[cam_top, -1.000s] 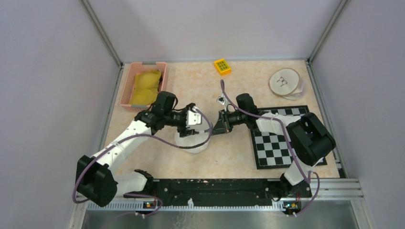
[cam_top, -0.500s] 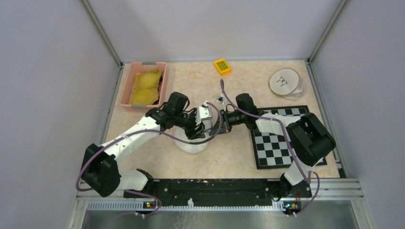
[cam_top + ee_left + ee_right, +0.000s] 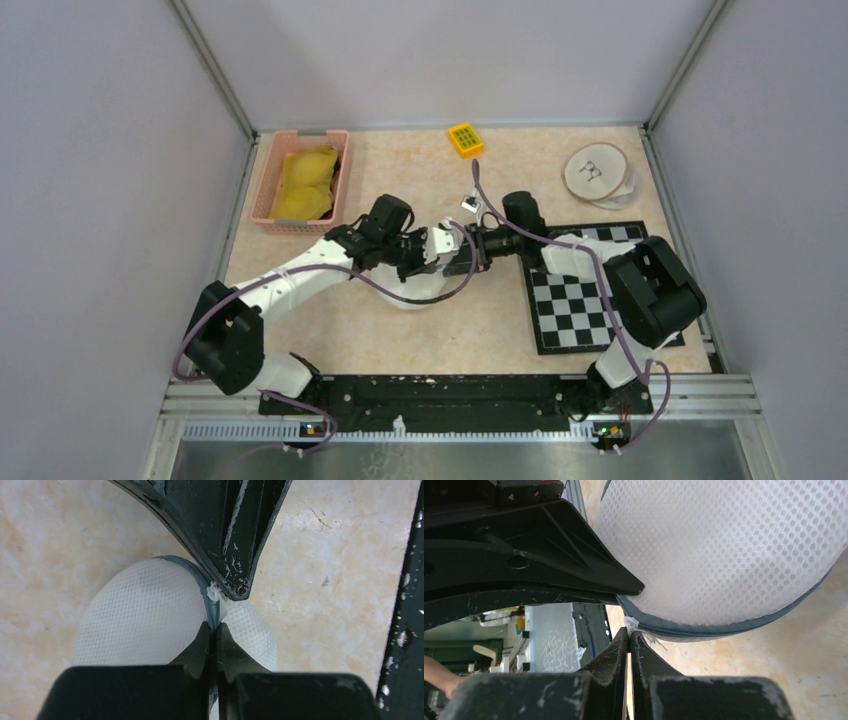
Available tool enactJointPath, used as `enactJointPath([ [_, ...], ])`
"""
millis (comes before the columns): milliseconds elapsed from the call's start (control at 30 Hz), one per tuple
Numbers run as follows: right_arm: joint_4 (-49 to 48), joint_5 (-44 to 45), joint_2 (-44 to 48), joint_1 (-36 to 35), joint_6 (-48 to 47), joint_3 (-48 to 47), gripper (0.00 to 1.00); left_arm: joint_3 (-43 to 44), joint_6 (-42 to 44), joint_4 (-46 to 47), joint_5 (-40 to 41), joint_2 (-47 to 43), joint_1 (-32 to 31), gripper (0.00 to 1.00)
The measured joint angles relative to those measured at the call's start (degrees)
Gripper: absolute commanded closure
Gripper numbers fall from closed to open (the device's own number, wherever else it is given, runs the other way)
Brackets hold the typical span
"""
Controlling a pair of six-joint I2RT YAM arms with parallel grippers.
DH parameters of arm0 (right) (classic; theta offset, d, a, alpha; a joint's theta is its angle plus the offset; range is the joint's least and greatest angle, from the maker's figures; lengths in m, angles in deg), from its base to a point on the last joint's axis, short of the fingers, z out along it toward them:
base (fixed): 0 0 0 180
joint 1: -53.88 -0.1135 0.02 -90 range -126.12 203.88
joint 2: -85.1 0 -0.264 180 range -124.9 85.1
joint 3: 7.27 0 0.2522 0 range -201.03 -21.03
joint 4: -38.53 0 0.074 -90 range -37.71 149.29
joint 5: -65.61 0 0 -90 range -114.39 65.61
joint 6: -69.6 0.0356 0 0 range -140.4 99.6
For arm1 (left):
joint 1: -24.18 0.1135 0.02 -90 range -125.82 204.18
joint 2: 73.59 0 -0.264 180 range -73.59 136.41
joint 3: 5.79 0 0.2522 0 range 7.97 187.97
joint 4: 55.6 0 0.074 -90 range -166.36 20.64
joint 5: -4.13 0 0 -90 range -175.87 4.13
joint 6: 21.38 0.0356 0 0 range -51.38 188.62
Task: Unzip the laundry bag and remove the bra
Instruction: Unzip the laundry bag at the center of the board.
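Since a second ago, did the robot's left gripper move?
Yes. The left gripper slid right, away from the pink plastic basket and toward the black-and-white checkered board, and closed on the white mesh laundry bag.

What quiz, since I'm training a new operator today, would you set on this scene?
1. True or false: the bag lies on the chessboard.
2. Which jaws are shut? A: left only. B: right only. C: both.
3. Fill in: the item in the basket is ____ in colour.

Key: 1 false, it lies on the bare table beside the board; 2 C; 3 yellow.
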Motion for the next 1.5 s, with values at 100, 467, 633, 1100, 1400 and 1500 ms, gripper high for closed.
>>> enactJointPath([
  [100, 0.0, -0.31, 0.7, 2.27, 0.22, 0.0, 1.0, 0.7, 3.41, 2.84, -0.87, 0.83, -0.02, 1.0],
  [467, 3.48, -0.7, 3.34, 4.63, -2.73, -0.11, 1.0, -4.59, 16.9, 9.4, -3.54, -2.45, -0.09, 1.0],
  [633, 5.25, -0.33, 3.34, 4.63, -4.72, 0.42, 1.0, -12.61, 21.14, 10.91, -3.02, -9.51, -0.04, 1.0],
  [1100, 8.96, 2.93, 3.34, 1.38, -9.97, 1.38, 1.0, -20.72, 26.43, 13.35, -1.95, -15.56, 0.59, 1.0],
  [1400, 9.68, 4.68, 3.34, 1.22, -11.23, -0.79, 1.0, -26.18, 29.57, 17.86, -4.79, -20.39, 5.46, 1.0],
  [1500, 9.81, 5.05, 3.54, 1.25, -11.21, -1.75, 1.0, -26.16, 30.51, 18.27, -7.06, -20.37, 7.45, 0.92],
])
